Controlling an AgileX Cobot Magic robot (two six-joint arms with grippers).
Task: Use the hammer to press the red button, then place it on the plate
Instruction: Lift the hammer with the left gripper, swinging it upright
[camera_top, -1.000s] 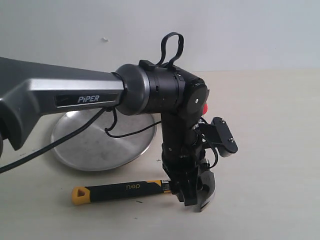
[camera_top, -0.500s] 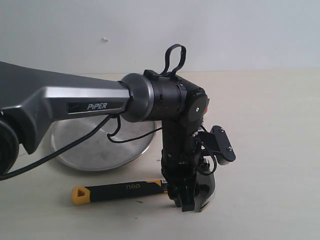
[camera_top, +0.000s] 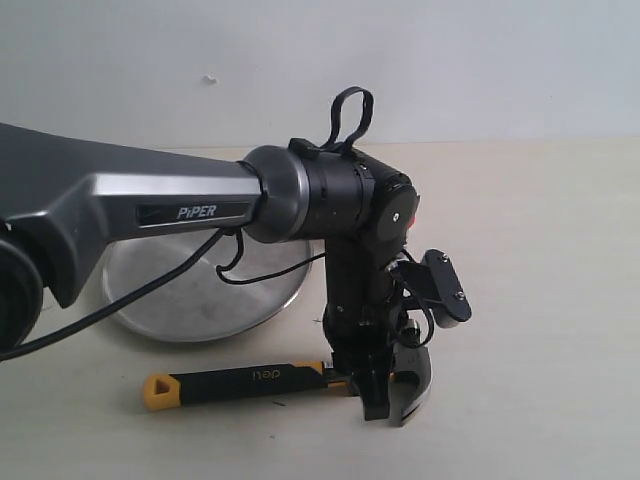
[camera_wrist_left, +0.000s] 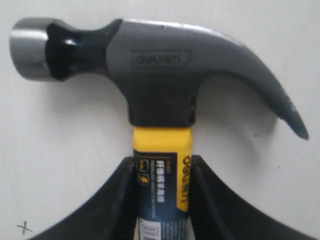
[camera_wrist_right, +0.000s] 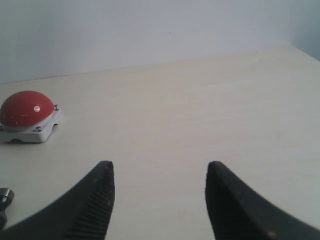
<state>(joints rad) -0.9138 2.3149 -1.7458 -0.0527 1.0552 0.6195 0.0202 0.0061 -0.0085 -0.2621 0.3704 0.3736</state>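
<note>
The hammer (camera_top: 250, 378) lies flat on the table in front of the plate (camera_top: 190, 290), yellow end to the left and dark steel head (camera_wrist_left: 160, 60) to the right. My left gripper (camera_top: 375, 400) points straight down at the handle just behind the head. Both fingers (camera_wrist_left: 120, 200) press against the sides of the yellow-and-black handle, so my left gripper (camera_wrist_left: 162, 162) is shut on it. The red button (camera_wrist_right: 26, 109) on its white base shows in the right wrist view; the arm hides it in the exterior view. My right gripper (camera_wrist_right: 159, 170) hangs open over bare table, away from the button.
The silver plate sits partly behind the left arm's forearm (camera_top: 150, 205), with a black cable (camera_top: 120, 290) drooping across it. A small metal part (camera_wrist_right: 4, 197) shows at the edge of the right wrist view. A pale wall stands behind the table.
The left arm has lowered over the hammer's neck. Its fingers now sit down around the handle. The hammer has barely moved.
</note>
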